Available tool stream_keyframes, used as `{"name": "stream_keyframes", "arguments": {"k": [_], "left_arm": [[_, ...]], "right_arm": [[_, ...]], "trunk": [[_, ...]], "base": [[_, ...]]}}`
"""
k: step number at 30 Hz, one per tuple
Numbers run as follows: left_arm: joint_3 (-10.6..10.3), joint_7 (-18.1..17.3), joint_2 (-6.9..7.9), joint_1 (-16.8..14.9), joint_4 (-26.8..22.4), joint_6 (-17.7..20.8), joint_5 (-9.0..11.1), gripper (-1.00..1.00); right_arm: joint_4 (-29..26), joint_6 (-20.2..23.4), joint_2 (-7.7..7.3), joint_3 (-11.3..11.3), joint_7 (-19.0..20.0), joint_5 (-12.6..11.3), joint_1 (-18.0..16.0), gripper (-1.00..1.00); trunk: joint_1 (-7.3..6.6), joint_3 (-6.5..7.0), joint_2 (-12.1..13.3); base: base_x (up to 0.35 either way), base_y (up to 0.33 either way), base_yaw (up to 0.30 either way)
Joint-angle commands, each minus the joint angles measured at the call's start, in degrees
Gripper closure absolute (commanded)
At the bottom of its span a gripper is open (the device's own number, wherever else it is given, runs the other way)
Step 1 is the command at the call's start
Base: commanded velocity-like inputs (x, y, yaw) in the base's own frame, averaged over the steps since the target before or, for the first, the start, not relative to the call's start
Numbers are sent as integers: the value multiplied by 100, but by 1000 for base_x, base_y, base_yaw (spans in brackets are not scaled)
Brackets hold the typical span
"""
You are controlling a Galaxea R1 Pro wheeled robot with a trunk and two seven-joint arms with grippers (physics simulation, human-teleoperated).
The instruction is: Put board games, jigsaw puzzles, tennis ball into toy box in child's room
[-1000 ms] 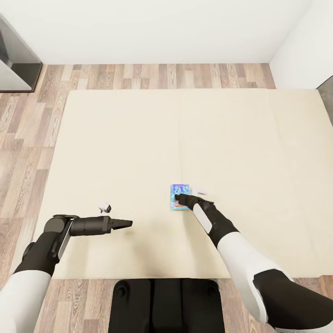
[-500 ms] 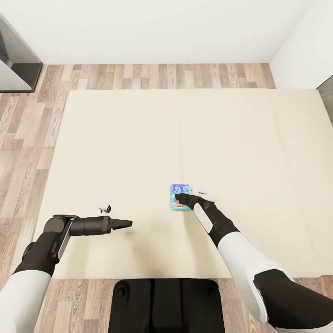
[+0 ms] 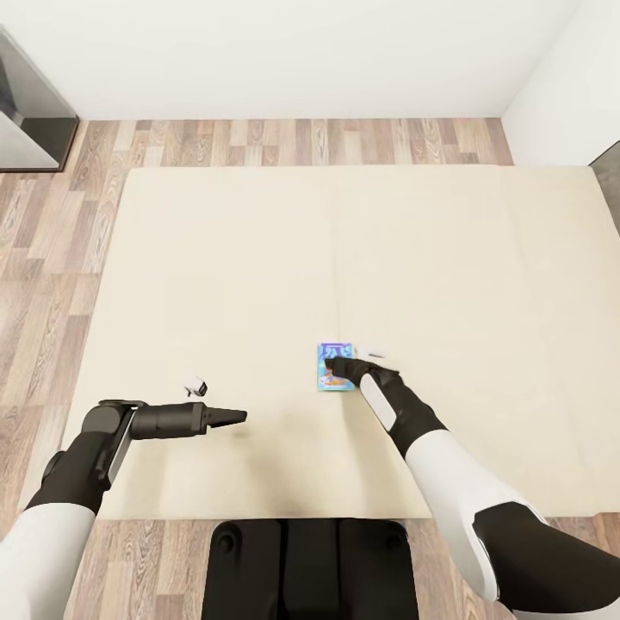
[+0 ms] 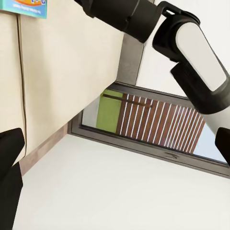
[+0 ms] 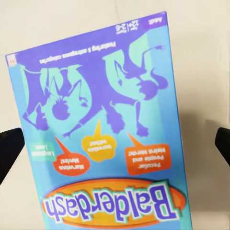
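- Right gripper [image 3: 331, 369] sits low over the board game [image 3: 335, 366] on the bed [image 3: 258, 258], jaws spread (fingertips flanking the box).
- Left gripper [image 3: 239, 416] hovers well left of the game; jaws' state unclear.

Near end of the board game [image 3: 334, 365] hidden under the right hand [image 3: 337, 370].

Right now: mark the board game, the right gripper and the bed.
board game [image 5: 103, 139], right wrist view, middle of its printed blue cover.
right gripper [image 3: 333, 368], head view, midway between its fingertips, over the game.
bed [image 3: 258, 258], head view, bare beige mattress.
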Motion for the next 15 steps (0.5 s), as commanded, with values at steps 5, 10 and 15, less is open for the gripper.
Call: {"name": "stream_keyframes", "arguments": {"k": [5, 10, 15], "left_arm": [[3, -28, 0, -2, -1, 60, -29, -100], [2, -26, -7, -2, 0, 60, -33, -100], [2, -26, -7, -2, 1, 60, -35, -100]], "right_arm": [[-172, 180, 21, 27, -78, -57, -5, -100], [-608, 544, 51, 24, -90, -60, -58, -100], [-616, 564, 59, 21, -92, -63, -132, -100]], "trunk": [[3, -6, -9], [3, -6, -9], [3, -6, -9]], "base": [[0, 0, 0], [0, 0, 0], [0, 0, 0]]}}
